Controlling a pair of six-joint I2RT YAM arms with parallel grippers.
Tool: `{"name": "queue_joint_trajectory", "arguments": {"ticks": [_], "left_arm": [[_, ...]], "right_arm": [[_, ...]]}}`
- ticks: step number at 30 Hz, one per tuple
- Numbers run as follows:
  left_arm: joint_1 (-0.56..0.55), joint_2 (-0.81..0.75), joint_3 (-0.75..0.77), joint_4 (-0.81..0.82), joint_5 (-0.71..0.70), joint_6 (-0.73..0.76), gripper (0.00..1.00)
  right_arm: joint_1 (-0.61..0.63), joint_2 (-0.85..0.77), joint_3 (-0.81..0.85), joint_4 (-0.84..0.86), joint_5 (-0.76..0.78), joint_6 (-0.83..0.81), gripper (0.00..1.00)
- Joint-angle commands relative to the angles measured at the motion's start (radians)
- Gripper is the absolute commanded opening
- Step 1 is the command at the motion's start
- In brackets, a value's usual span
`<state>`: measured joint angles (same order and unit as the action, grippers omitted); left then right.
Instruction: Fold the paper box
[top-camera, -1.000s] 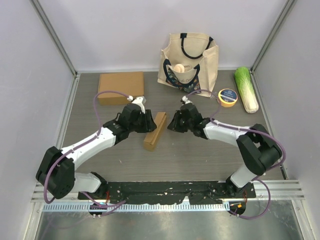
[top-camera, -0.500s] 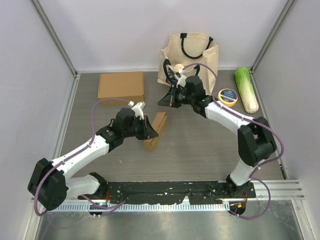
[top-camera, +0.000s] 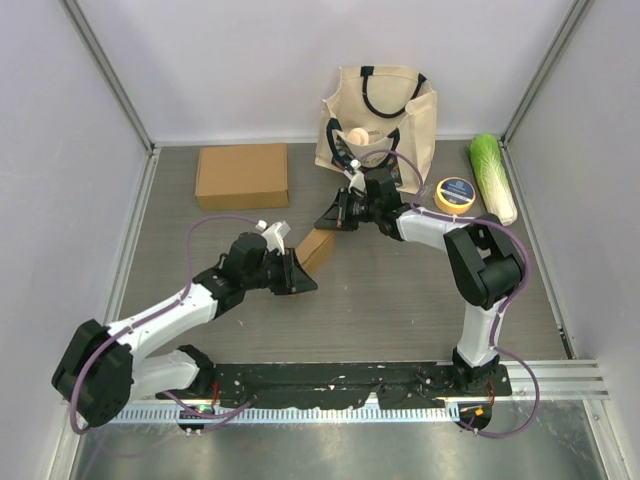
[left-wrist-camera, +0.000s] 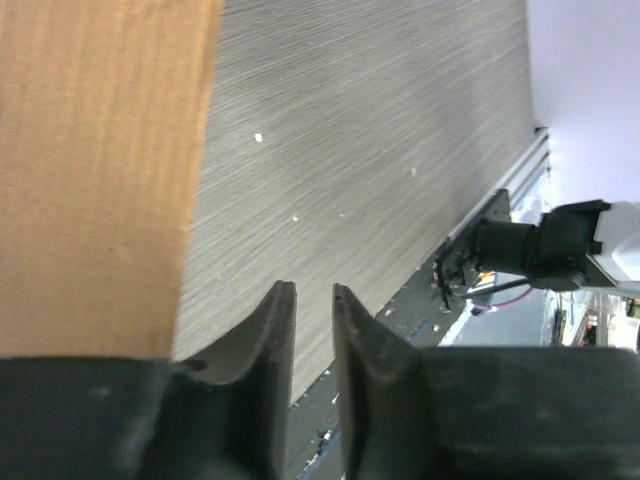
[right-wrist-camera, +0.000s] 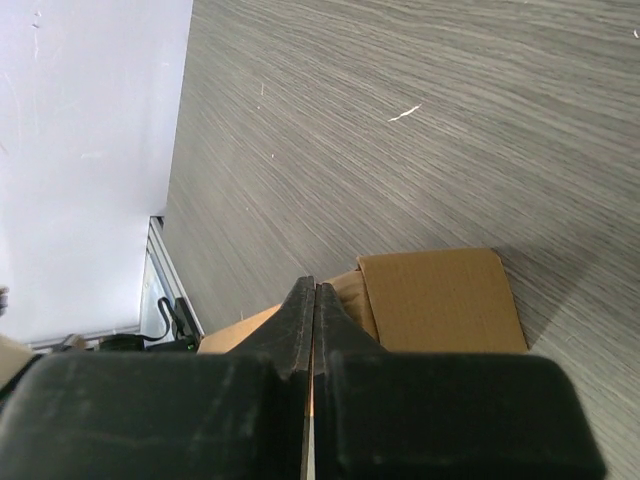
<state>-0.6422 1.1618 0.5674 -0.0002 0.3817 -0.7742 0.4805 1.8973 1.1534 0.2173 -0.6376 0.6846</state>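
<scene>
Beside the paper box (top-camera: 317, 244), the left jaws stand slightly apart and empty, the right jaws closed.

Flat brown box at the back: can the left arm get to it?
Probably yes. The left gripper sits beside the small box, its jaws slightly apart with nothing between them. Only bare table seems to lie between it and the flat box, so the way looks free.
</scene>
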Motion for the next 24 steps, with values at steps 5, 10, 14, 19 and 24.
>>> {"name": "queue_joint_trajectory", "arguments": {"ticks": [5,10,14,19,24], "left_arm": [[0.019,-0.203,0.175,-0.161,-0.043,0.062,0.31],[0.102,-0.146,0.091,-0.065,0.028,0.006,0.15],[0.102,-0.087,-0.001,0.055,0.013,-0.004,0.10],[0.102,-0.054,-0.100,0.118,-0.003,0.004,0.08],[0.105,-0.152,-0.006,-0.046,-0.001,0.059,0.13]], "right_arm": [[-0.002,-0.086,0.046,-0.021,-0.016,0.006,0.01],[0.013,-0.104,0.036,0.042,-0.053,0.061,0.01],[0.020,-0.084,-0.044,0.094,-0.060,0.056,0.01],[0.018,-0.034,-0.142,0.134,-0.030,0.026,0.01],[0.020,-0.089,-0.118,0.111,-0.036,0.041,0.01]]}}
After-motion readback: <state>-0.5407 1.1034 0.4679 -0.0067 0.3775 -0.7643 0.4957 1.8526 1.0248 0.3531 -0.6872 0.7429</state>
